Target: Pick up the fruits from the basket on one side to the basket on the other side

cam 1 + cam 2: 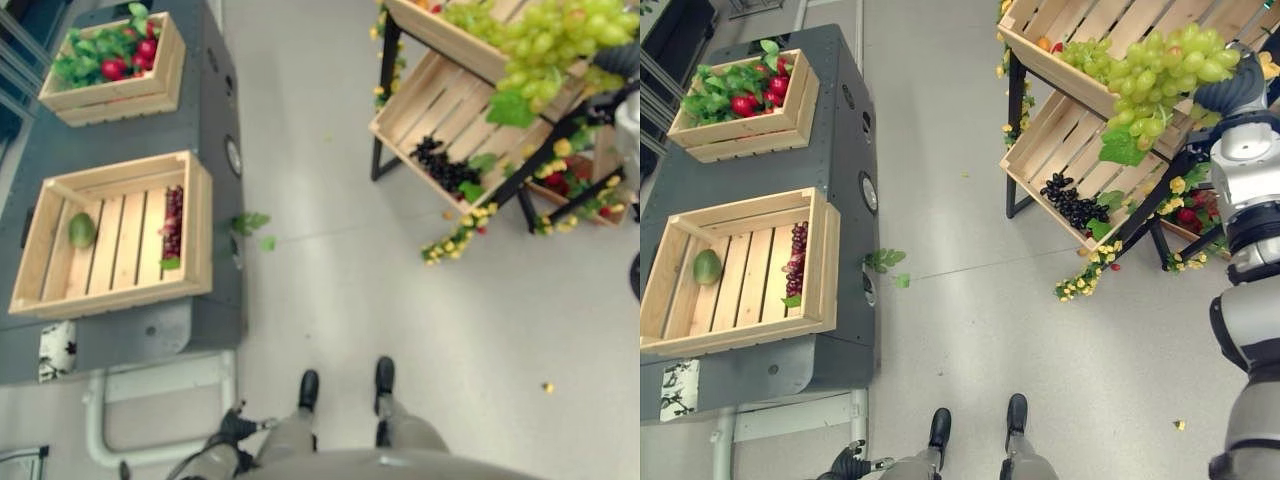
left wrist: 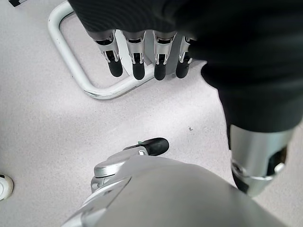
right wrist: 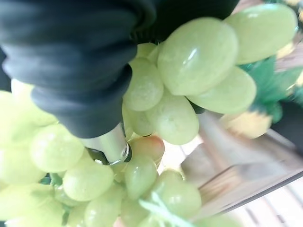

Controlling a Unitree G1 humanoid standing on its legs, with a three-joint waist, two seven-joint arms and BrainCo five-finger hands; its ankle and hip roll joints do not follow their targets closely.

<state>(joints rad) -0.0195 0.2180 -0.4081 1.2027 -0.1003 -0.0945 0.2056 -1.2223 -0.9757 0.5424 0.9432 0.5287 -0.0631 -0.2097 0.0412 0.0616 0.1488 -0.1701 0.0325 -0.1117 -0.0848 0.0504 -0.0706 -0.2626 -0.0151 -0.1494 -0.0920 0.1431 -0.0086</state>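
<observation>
A big bunch of green grapes (image 1: 1160, 70) hangs in the air over the wooden stand's upper crate (image 1: 1040, 35) at the right. My right hand (image 1: 1237, 92) is shut on it; in the right wrist view its thumb (image 3: 111, 144) sits among the grapes (image 3: 194, 61). The stand's lower crate (image 1: 1040, 150) holds black grapes (image 1: 1068, 200). At the left, the near wooden crate (image 1: 825, 260) holds a green fruit (image 1: 707, 267) and dark red grapes (image 1: 796, 258). My left hand (image 2: 137, 56) hangs well above the floor, open, its fingers straight.
A far crate (image 1: 790, 120) of red fruit and leaves shares the grey platform (image 1: 840, 130) with the near one. Yellow-flowered vines (image 1: 1085, 280) trail from the stand's foot. Leaves (image 1: 883, 260) and a yellow scrap (image 1: 1180, 425) lie on the floor. A white tube frame (image 2: 75, 66) is near my left hand.
</observation>
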